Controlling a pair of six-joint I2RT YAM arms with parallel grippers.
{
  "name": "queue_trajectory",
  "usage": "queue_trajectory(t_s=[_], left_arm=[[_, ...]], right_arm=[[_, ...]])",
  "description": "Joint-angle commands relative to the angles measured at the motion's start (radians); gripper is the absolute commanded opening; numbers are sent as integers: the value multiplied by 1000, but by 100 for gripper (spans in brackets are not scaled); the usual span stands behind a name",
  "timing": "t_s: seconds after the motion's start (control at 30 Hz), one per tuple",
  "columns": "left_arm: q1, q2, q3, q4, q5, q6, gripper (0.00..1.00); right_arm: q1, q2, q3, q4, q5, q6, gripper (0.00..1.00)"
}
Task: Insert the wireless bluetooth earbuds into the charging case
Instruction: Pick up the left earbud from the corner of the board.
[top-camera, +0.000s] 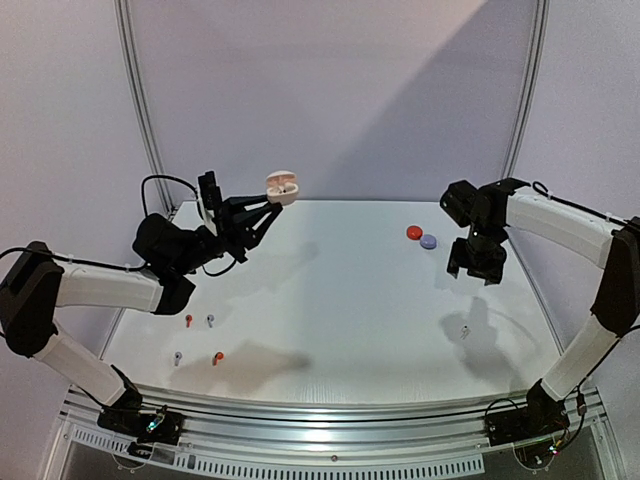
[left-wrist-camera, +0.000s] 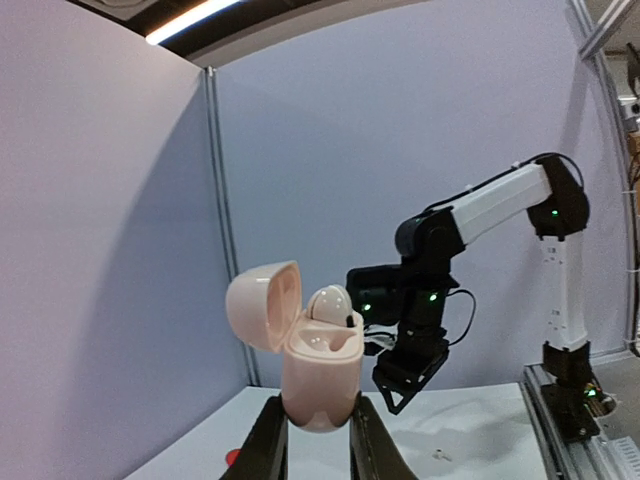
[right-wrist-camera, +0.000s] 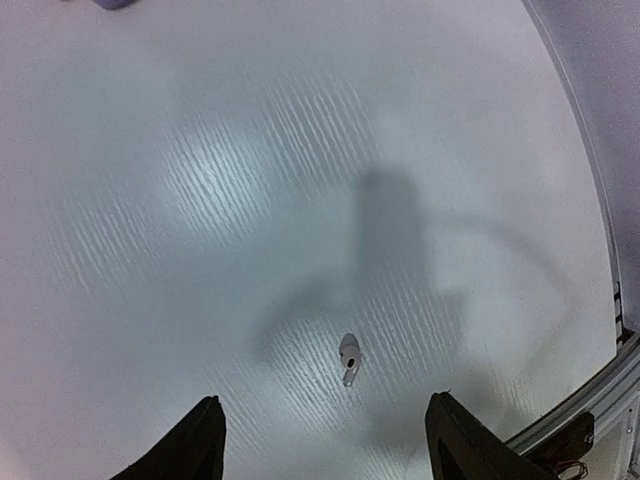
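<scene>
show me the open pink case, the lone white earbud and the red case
open pink case (left-wrist-camera: 320, 385), left wrist view, its lower body
white earbud (right-wrist-camera: 348, 350), right wrist view, its rounded head
red case (top-camera: 414, 232), top view, its lid

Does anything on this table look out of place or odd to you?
Nothing is spilled or broken. One white earbud lies alone on the right side of the table, far from the red and grey buds on the left. The open case, held up in the left gripper, has one slot empty.

Top and downward right-wrist views share the white earbud (top-camera: 465, 332).
</scene>
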Motion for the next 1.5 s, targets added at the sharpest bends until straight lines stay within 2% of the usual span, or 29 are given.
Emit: queue_trajectory(t_s=[0.0,0.2,0.4,0.6,0.93,1.47], left_arm=[[23,-32,-21,-5,195,-129,0],[26,-36,-13,1,297,-248,0],[24,-27,-1,18,354,-245,0],[25,-28,-5,0,344,-221,0],[29,-29,-4,-16,324,-219,0],[41,-22,10,-37,306,-207,0]], right_arm=[[-15,-67,-112,62,-88,39,69],[-71,-58,-226,134,-118,-7,69],[-97,-45,-279,175,-124,-26,66],[-104,-23,-295,238,-154,-74,61],[-145,72,-326,241,-192,-142,53],[-151,107,-413,331,-272,-145,38]])
